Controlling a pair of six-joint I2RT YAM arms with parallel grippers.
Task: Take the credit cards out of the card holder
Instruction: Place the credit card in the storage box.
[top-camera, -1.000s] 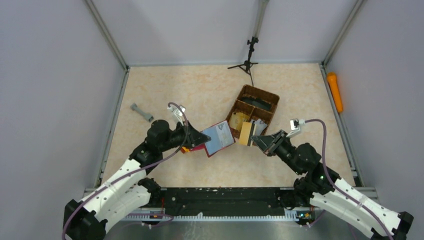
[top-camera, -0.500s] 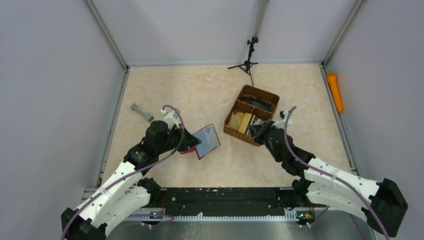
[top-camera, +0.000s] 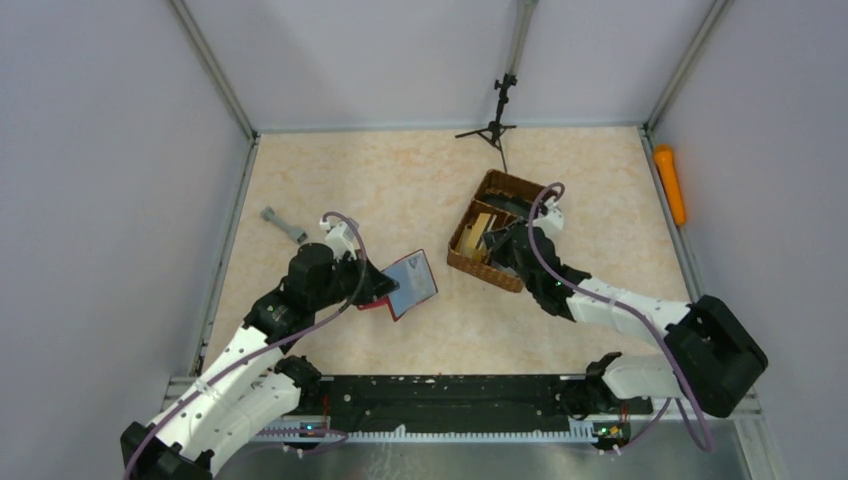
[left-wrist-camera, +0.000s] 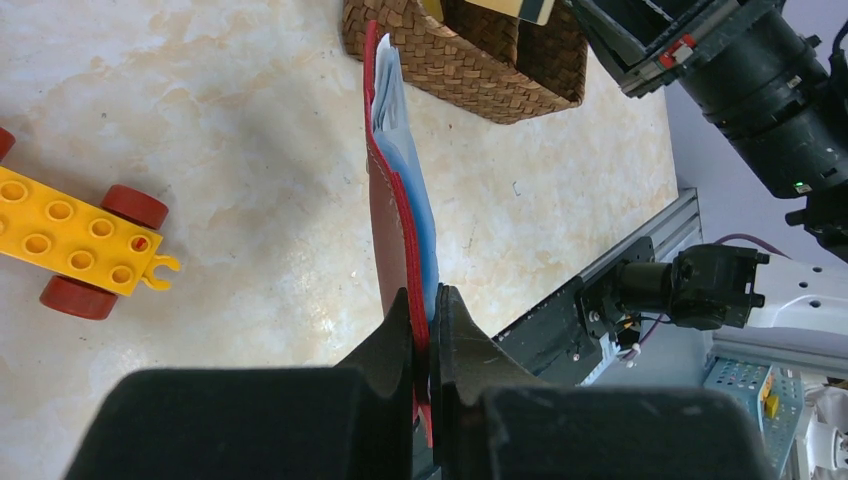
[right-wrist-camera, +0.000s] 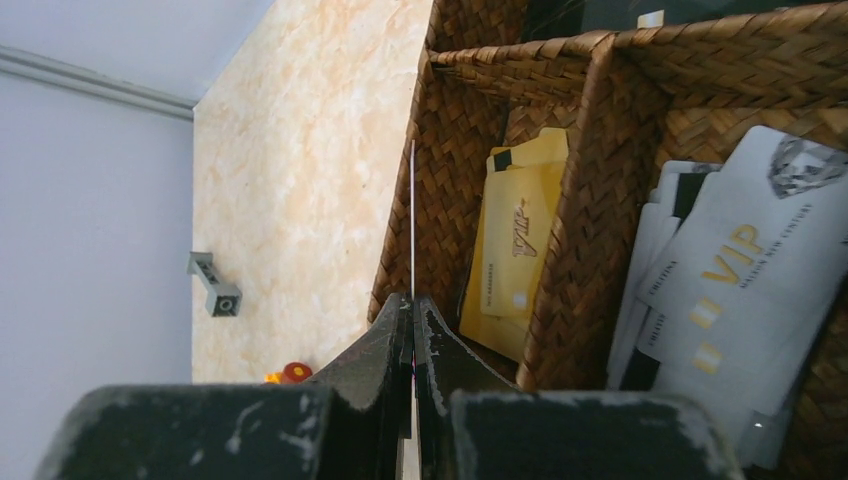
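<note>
My left gripper (top-camera: 377, 289) is shut on the near edge of the dark red card holder (top-camera: 412, 283) and holds it tilted up off the table. In the left wrist view the holder (left-wrist-camera: 393, 200) stands edge-on with pale blue lining, pinched between my fingers (left-wrist-camera: 428, 312). My right gripper (top-camera: 498, 240) is over the near left compartment of the wicker basket (top-camera: 522, 191). It is shut on a thin card (right-wrist-camera: 412, 220) seen edge-on. Gold cards (right-wrist-camera: 515, 250) and silver cards (right-wrist-camera: 730, 290) lie in two basket compartments.
A yellow toy block with red wheels (left-wrist-camera: 80, 250) lies on the table left of the holder. A grey piece (top-camera: 284, 225) lies at far left, a small tripod (top-camera: 495, 125) at the back, an orange cylinder (top-camera: 670, 185) by the right wall.
My right gripper has moved from beside the card holder to over the basket, carrying a card. My left gripper has drawn the holder a little to the left.
</note>
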